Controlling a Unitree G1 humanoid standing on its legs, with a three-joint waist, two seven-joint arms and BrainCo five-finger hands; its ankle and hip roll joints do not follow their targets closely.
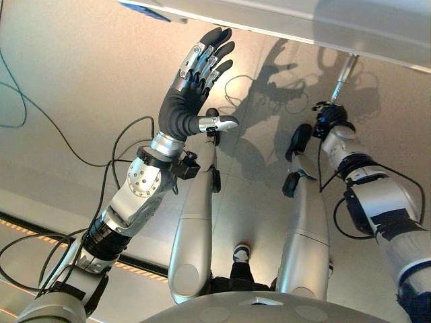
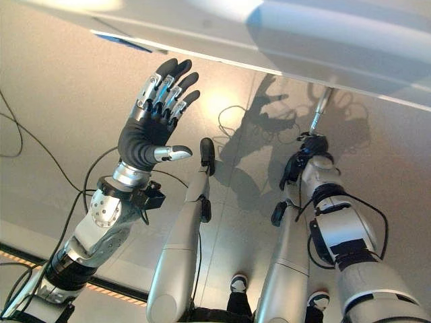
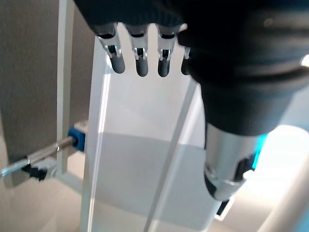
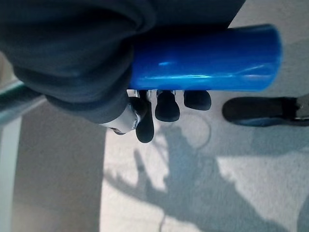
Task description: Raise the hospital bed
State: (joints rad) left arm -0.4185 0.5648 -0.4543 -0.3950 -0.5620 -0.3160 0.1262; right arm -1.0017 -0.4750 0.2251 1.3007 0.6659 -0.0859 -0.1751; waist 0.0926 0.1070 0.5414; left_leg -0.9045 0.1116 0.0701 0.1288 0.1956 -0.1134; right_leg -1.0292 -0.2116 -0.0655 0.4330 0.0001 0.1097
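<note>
Right hand (image 4: 140,113) was curled round the blue crank handle (image 4: 205,60) below the bed frame (image 1: 350,27). Left hand (image 1: 195,81) was raised, fingers straight, holding nothing.

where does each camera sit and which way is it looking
Left eye view: on the head, looking down past the bed edge at the open left hand.
Right eye view: beside it, same scene; right hand at the crank rod.
Left wrist view: along straight fingers toward the bed frame.
Right wrist view: fingers curled round the blue handle.
</note>
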